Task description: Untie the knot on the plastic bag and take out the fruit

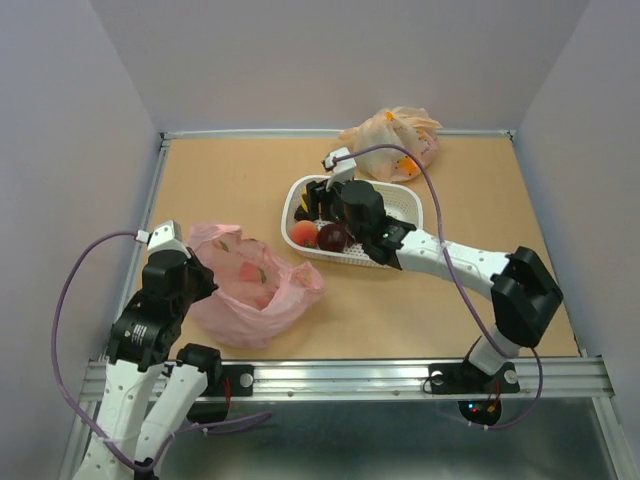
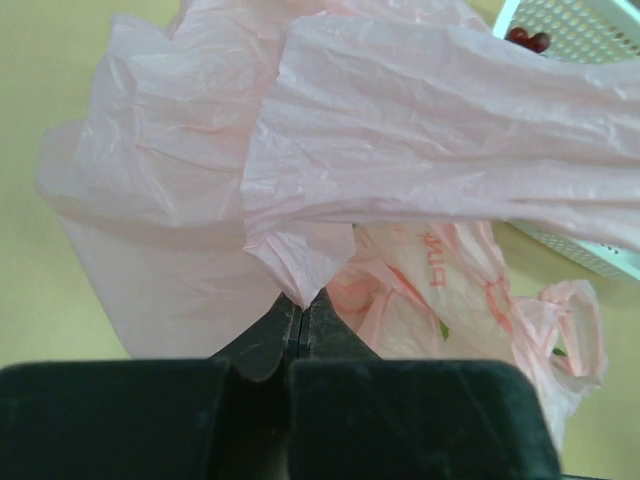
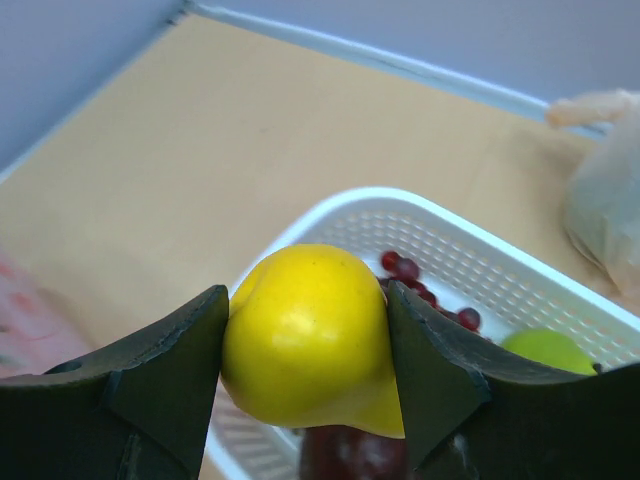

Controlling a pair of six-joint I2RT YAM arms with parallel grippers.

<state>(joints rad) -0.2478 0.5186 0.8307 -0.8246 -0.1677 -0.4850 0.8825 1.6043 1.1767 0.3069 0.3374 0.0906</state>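
Two grips: left jaws pinch shut on a fold of the limp, slippery plastic bag (image 1: 250,290) at eight o'clock; right jaws clasp the firm, smooth lemon (image 3: 305,335) across its middle, seemingly above the basket (image 1: 288,208).

The gripper (image 3: 305,300) is clamping a lemon (image 3: 300,345) between its two dark fingers, holding it over a white basket (image 3: 345,200). Grapes (image 3: 405,270) and a green fruit (image 3: 545,350) are lying inside; a plum (image 3: 350,455) is showing under the lemon. A beige bag (image 3: 600,200) is sitting on the table (image 3: 200,130) beyond.
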